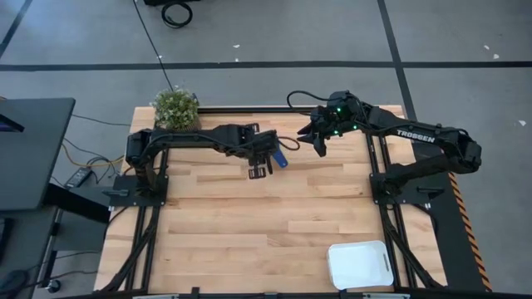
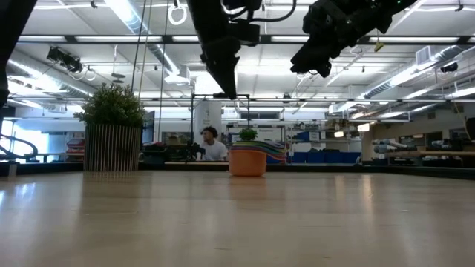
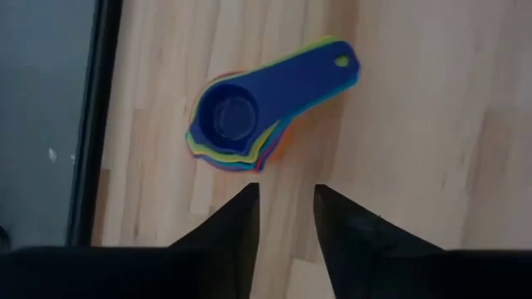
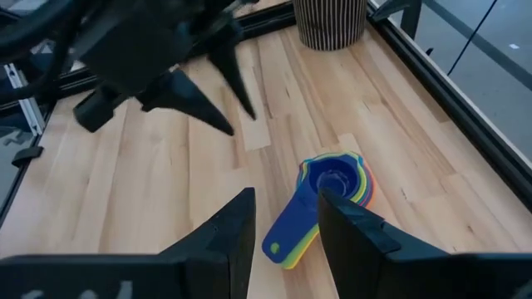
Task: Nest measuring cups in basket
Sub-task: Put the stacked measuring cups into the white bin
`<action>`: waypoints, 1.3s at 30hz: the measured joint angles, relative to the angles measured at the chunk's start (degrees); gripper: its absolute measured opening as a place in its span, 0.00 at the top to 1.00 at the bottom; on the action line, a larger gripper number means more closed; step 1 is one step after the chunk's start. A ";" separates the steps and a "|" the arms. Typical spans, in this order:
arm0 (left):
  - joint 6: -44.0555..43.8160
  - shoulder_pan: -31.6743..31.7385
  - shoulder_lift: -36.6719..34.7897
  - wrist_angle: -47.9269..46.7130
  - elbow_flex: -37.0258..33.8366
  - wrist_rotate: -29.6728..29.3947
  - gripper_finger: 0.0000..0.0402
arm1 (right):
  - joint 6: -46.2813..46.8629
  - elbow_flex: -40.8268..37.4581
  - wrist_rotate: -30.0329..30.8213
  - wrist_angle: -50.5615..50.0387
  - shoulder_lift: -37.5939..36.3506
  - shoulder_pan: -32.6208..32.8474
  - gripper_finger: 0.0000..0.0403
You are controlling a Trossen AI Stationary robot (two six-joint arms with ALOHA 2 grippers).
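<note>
1. White "TROSSEN" lettering reads along the right arm (image 1: 416, 135).
2. The shallow white plastic basket (image 1: 360, 264), near right, holds nothing.
3. The stacked rainbow plastic measuring cups (image 1: 281, 159), dark blue on top, sit on the wooden worktop (image 1: 249, 224), far centre.
4. Left gripper (image 3: 285, 212) hangs released above them; right gripper (image 4: 285, 218) is likewise unclenched, grasping nothing.
5. The lower cups show only as rims.

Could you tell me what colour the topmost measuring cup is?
Dark blue topmost measuring cup; clearest in the left wrist view.

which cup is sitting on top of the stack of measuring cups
The dark blue cup. It is the innermost one, its handle covering the others, whose yellow, green, light blue and orange rims only peek out around it.
</note>
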 joint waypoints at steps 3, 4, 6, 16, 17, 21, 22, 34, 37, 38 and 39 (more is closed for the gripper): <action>-1.90 1.53 0.00 0.45 0.00 2.15 0.65 | 0.00 0.00 0.04 -0.30 0.02 0.00 0.66; -2.28 2.03 0.00 0.82 0.00 3.40 0.64 | 0.00 0.00 0.09 -0.28 0.02 0.00 0.66; -2.90 2.93 0.00 1.33 0.00 6.40 0.61 | -0.01 0.00 0.37 -0.28 0.02 0.00 0.66; -2.66 3.13 0.00 2.92 0.00 8.09 0.60 | -0.02 0.00 3.20 -0.28 0.02 0.00 0.66; -2.65 2.97 0.00 2.90 0.00 8.12 0.60 | -0.02 0.00 3.21 -0.28 0.02 0.00 0.66; -2.65 2.62 0.00 2.85 0.00 8.10 0.60 | -0.04 0.00 3.17 -0.99 0.02 0.00 0.66; -2.65 2.59 0.00 2.79 0.00 8.09 0.60 | -0.34 0.00 3.17 -1.32 0.04 0.00 0.66; -7.94 2.59 0.00 2.76 0.00 8.09 0.60 | -1.09 0.00 4.61 -7.10 0.04 0.00 0.66; -8.10 2.61 0.00 2.70 0.00 8.07 0.60 | -1.09 0.00 4.61 -7.06 0.04 0.00 0.65; -8.42 2.61 0.00 2.64 0.00 8.09 0.60 | -1.09 0.00 4.61 -7.10 0.08 0.00 0.64; -9.04 2.59 0.00 2.50 0.00 8.09 0.60 | -1.09 0.00 4.61 -7.10 0.09 0.00 0.64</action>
